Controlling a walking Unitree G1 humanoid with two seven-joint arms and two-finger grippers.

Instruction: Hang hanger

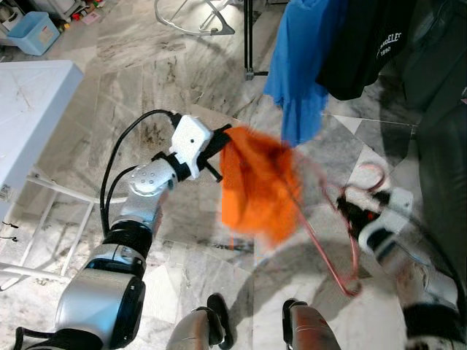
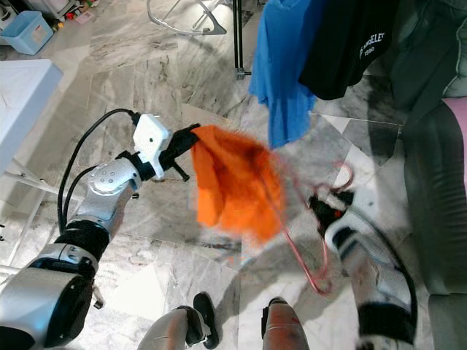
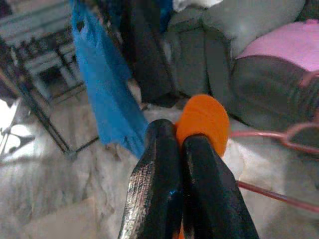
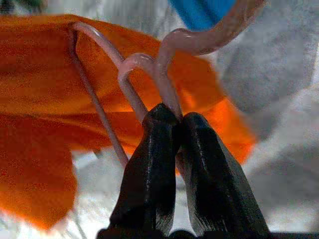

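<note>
**Q:** What grips the wire at frame centre?

**A:** The right gripper (image 4: 175, 118), its two black fingers (image 4: 147, 169) pressed together on the pink hanger (image 4: 134, 64), pinching the wire where its loops meet.

**Q:** And the wire itself?

**A:** From the pinch, one pale loop arcs toward 11 o'clock; a thicker curve sweeps off toward 1 o'clock. A thinner, darker strand runs from 10 o'clock down beside the fingers.

**Q:** What lies behind?

**A:** An orange cloth (image 4: 45, 124), blurred, spreading from 9 o'clock to 3 o'clock behind the wire. A blue garment (image 4: 202, 11) shows at 12 o'clock. Pale marbled floor (image 4: 279, 99) shows at 3 o'clock.
</note>
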